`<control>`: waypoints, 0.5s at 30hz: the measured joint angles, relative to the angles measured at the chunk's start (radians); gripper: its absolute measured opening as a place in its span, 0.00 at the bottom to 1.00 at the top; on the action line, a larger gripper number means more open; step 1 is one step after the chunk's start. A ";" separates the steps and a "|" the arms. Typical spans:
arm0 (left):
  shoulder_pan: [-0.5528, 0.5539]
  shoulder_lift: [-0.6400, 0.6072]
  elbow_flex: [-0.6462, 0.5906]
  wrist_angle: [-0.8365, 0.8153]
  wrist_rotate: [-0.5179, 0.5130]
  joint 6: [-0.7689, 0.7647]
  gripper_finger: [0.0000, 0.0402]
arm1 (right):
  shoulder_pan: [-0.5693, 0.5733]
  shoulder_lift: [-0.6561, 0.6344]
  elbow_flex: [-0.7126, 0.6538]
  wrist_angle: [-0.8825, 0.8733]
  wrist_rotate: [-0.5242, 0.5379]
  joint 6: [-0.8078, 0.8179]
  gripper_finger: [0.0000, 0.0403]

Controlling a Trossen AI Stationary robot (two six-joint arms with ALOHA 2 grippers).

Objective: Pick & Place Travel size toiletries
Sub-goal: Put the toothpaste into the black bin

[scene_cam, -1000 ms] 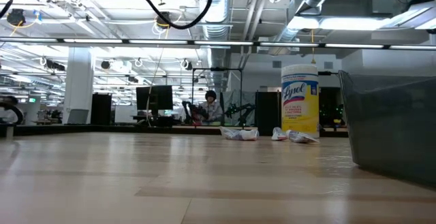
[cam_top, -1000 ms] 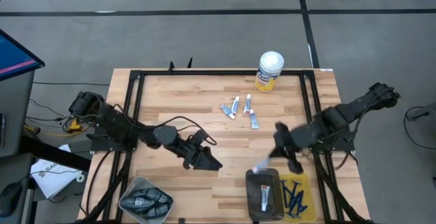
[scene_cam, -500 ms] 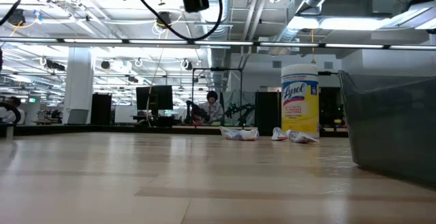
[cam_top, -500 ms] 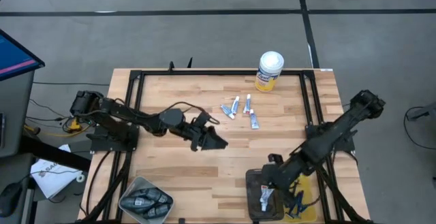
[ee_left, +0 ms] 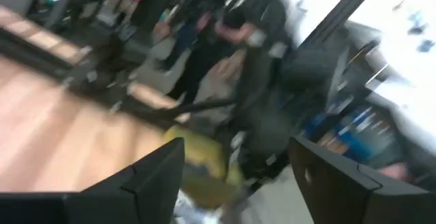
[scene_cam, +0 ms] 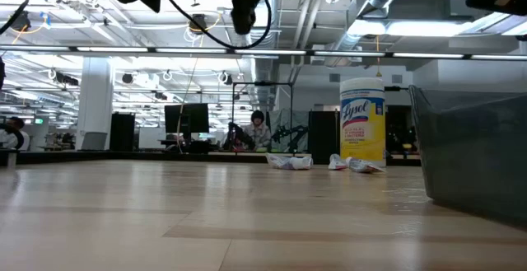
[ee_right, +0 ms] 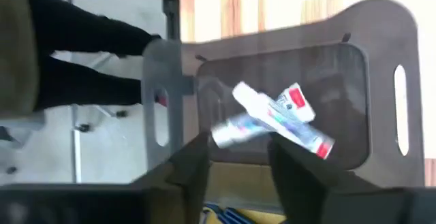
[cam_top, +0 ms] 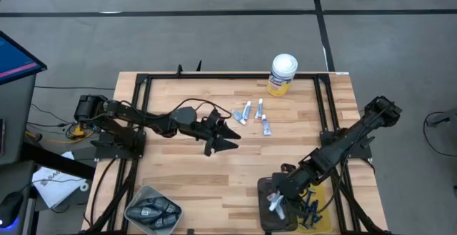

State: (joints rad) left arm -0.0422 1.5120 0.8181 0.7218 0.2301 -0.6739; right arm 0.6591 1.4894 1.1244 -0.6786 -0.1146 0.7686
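Sorting travel size toiletries from the table (cam_top: 178, 171) into bins, listed left to right.

- Grey bin (cam_top: 151, 210), near left corner: holds a heap of dark grey oblong pieces (cam_top: 153, 208). This group looks finished.
- Left tool (cam_top: 226, 135), above mid-table, beside the loose tubes: fingers (ee_left: 153, 176) stand wide apart with nothing between them. It appears bound for the next tube.
- Loose white tubes (cam_top: 251, 115), four by my count, lie on the boards in a small cluster toward the far side, just right of the left tool; also visible in the low view (scene_cam: 288, 161). These are what is left to move.
- Yellow canister (cam_top: 283, 74) with a white lid, far edge: not part of the sorting.
- Dark tray (cam_top: 262, 192), near edge right of centre: two white tubes (ee_right: 279, 118) lie crossed on its floor, touching.
- Right tool (cam_top: 277, 201), low over that tray: fingers (ee_right: 187, 166) part open, gripping nothing, the tubes lying clear beyond them. Delivery here appears just made.
- Yellow tray (cam_top: 323, 212), just right of the dark tray: blue razors (cam_top: 308, 208) piled inside.

Judgement: well past halfway; grey pieces and razors binned, two tubes in, four outstanding.
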 joint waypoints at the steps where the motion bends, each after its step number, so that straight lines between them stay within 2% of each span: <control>1: 0.001 0.000 0.000 -0.039 -0.016 0.030 0.65 | -0.004 -0.010 0.000 0.005 -0.007 0.003 0.39; 4: 0.011 0.000 0.000 -0.208 -0.115 0.091 0.67 | -0.025 -0.049 0.000 0.010 -0.013 0.035 0.50; 7: 0.045 0.000 0.000 -0.405 -0.255 0.100 0.66 | -0.047 -0.093 0.000 0.010 -0.014 0.069 0.57; 10: 0.098 0.000 0.000 -0.533 -0.362 0.018 0.64 | -0.066 -0.136 0.000 0.010 -0.005 0.088 0.58; 13: 0.176 0.000 0.000 -0.593 -0.382 -0.168 0.63 | -0.084 -0.166 0.000 0.010 0.028 0.097 0.56; 15: 0.224 0.000 0.000 -0.593 -0.381 -0.198 0.63 | -0.095 -0.181 0.000 0.010 0.043 0.096 0.53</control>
State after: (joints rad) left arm 0.1817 1.5120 0.8181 0.1284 -0.1513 -0.8722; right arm 0.5636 1.3088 1.1244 -0.6687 -0.0719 0.8650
